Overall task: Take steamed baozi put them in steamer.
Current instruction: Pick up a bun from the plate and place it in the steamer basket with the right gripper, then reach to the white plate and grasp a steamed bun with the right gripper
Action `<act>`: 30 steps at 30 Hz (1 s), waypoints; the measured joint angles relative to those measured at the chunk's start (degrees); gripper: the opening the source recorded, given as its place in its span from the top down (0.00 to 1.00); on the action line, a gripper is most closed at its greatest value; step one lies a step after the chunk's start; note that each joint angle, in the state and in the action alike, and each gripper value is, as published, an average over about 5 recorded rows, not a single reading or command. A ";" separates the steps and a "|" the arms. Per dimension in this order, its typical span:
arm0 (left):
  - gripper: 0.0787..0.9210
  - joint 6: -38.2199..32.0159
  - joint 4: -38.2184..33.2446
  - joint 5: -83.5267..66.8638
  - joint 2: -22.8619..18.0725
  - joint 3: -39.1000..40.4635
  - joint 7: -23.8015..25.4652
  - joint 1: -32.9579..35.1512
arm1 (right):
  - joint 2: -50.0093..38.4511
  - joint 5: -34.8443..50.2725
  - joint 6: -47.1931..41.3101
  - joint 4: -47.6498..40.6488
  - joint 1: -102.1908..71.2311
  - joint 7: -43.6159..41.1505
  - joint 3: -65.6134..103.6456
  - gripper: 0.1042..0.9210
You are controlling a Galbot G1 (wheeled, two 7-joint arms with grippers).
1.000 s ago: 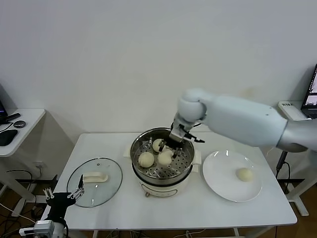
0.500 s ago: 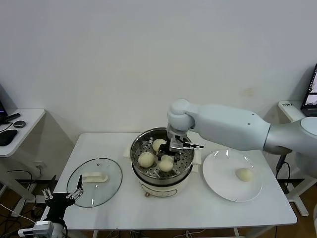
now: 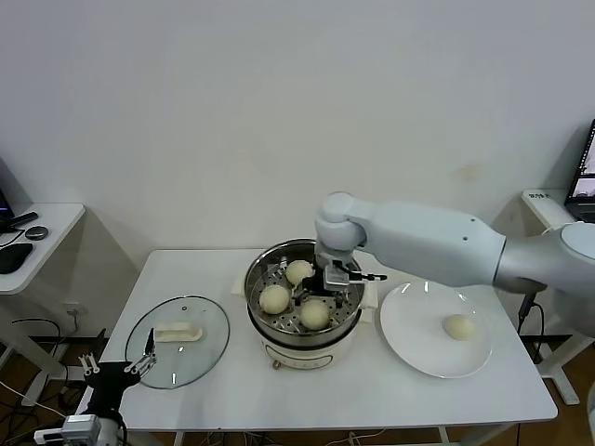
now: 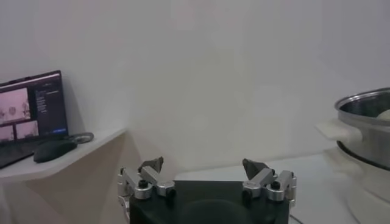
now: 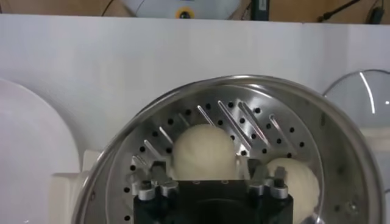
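The steel steamer (image 3: 297, 353) stands mid-table with three steamed baozi on its perforated tray (image 5: 253, 125). One baozi (image 3: 299, 271) lies at the back, one (image 3: 275, 298) at the left and one (image 3: 315, 314) at the front. My right gripper (image 3: 323, 290) hangs low inside the pot, open. In the right wrist view its fingers (image 5: 152, 169) stand either side of the front baozi (image 5: 204, 152), which rests on the tray. A further baozi (image 3: 458, 326) lies on the white plate (image 3: 418, 316). My left gripper (image 3: 119, 365) is parked off the table's front left corner, open and empty.
A round glass lid (image 3: 206, 353) with a white handle lies flat on the table left of the steamer. The white plate sits to the right of it. A side table (image 3: 51, 223) with a laptop (image 4: 30, 103) and mouse (image 4: 55, 149) stands at far left.
My right gripper came down into the steamer with a baozi, set it on the front of the tray and opened its jaws. The left arm has not moved.
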 measured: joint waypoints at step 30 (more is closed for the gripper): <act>0.12 0.01 0.90 0.65 2.18 3.20 0.29 -2.27 | -28.18 9.01 -38.93 0.20 -4.81 1.59 12.09 0.12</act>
